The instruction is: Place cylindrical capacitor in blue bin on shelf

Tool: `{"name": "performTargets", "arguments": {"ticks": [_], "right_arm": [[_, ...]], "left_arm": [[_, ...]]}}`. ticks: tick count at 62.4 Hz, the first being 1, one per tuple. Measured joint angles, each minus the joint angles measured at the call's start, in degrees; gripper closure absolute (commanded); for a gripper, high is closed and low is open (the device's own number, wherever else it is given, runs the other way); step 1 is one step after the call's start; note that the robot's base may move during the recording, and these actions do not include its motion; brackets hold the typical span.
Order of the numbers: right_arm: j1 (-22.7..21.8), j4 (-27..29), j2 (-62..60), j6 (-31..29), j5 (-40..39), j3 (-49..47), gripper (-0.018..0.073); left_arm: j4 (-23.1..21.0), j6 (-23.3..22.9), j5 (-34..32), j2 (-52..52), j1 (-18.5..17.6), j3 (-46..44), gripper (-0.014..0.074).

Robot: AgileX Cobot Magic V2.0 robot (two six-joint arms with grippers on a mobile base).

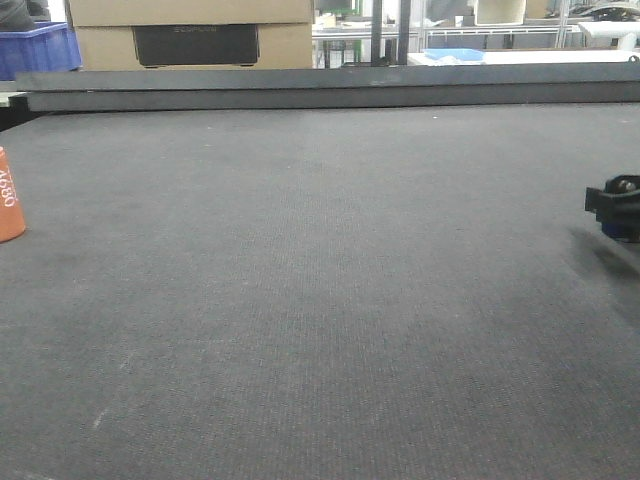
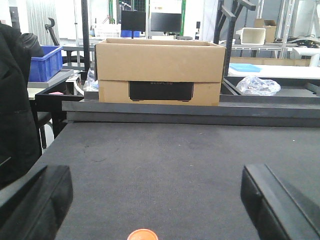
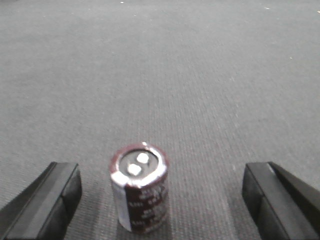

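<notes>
- One cylindrical capacitor (image 3: 139, 187): stands upright on the counter (image 3: 200, 75), terminals up and pale stripe toward my right wrist view. Its round sides are open to a sideways pinch.
- One right tool (image 3: 162, 200): jaws wide apart, one on each side of the capacitor, neither touching it. The capacitor sits nearer the finger on the view's left, so I judge a small centring shift is due before I close.
- One left tool (image 2: 157, 200): jaws apart, holding nothing, held level over the counter and well away from the pick.
- One orange cylinder (image 1: 8, 195), marked "4680": at the counter's left edge, just below my left tool. Not the item wanted.
- One cardboard box (image 2: 160, 65): behind the counter's back rail.
- One blue crate (image 2: 44, 62): far back on the left. I cannot tell whether it is the bin wanted. Metal shelving is in view far back on the right.
</notes>
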Motion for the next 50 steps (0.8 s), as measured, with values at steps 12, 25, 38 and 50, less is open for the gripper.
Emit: {"name": "performTargets", "arguments": {"ticks": [12,25,38,50], "right_arm": [[0.0,-0.1,2.0,0.0,-0.6,-1.9,0.0001],[0.0,-0.2,3.4,-0.1,0.1,-4.3,0.0137],[0.0,-0.4,4.0,-0.2,1.0,-4.5,0.0509],[0.0,-0.5,4.0,-0.2,1.1,-4.6,0.0727]], "left_arm": [[-0.1,0.0,0.0,0.0,0.0,0.0,0.0006],[-0.3,0.0,0.0,0.0,0.0,0.0,0.0006],[-0.4,0.0,0.7,0.0,0.0,0.0,0.0006],[-0.4,0.0,3.8,0.0,0.0,0.0,0.0006]]}}
